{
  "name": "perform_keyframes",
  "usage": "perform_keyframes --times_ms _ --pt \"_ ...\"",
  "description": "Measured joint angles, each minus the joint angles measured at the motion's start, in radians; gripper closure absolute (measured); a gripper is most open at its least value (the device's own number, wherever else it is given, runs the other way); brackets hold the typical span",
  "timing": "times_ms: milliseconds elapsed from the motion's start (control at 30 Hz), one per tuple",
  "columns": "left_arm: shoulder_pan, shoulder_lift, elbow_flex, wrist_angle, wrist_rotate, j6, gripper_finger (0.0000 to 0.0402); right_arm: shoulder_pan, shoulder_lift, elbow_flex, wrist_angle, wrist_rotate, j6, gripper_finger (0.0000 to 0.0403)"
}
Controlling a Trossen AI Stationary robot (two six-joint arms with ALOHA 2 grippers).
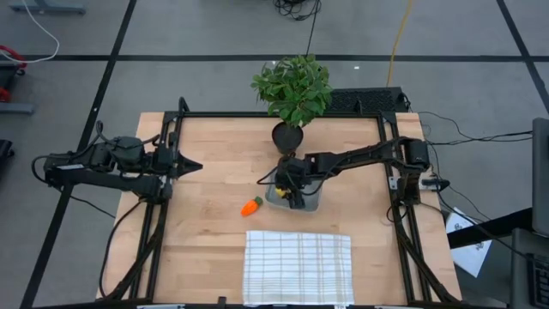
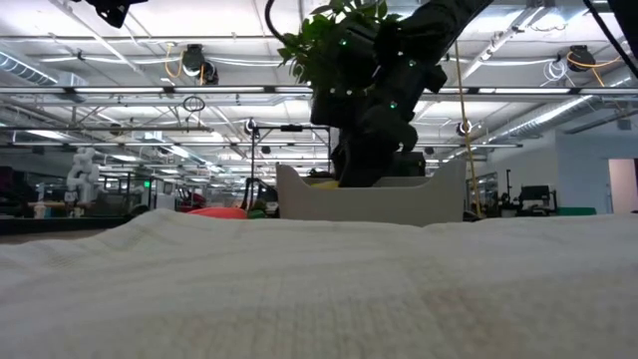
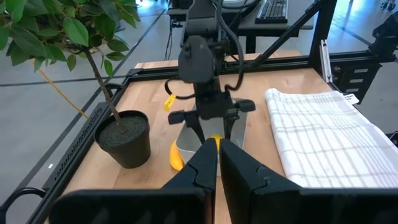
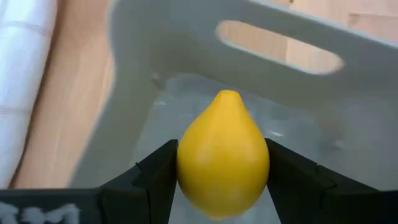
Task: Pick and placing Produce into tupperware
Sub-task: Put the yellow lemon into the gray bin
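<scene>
The yellow lemon (image 4: pixel 222 149) sits between the fingers of my right gripper (image 1: pixel 293 194), which reaches from the right and points down into the clear tupperware (image 1: pixel 310 203) at the table's middle. In the low view this gripper dips behind the tupperware's wall (image 2: pixel 369 199). The orange carrot (image 1: pixel 250 206) lies on the wood just left of the tupperware. The banana (image 3: pixel 176 155) lies against the tupperware's far-left side. My left gripper (image 1: pixel 190 165) waits shut at the table's left, touching nothing. My right gripper pinches the lemon's round body (image 4: pixel 186 162) between its two fingers (image 4: pixel 155 177), one on each side. It comes from above, pointing down. The lemon's pointed end (image 4: pixel 227 94) faces the tupperware's side wall. Whether the lemon touches the tupperware's floor I cannot tell.
A white checked cloth (image 1: pixel 298 266) lies folded at the table's near edge, below the tupperware. A potted green plant (image 1: pixel 293 90) stands at the far edge, its dark pot (image 3: pixel 124 137) just behind the tupperware. Bare wood lies left and right of the tupperware.
</scene>
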Motion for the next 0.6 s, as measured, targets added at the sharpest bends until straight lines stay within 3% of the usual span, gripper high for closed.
perform_keyframes --times_ms 600 --pt "0.0 0.0 0.0 -0.005 0.0 -0.002 0.0378 0.001 0.05 0.052 -0.027 -0.027 -0.019 0.0202"
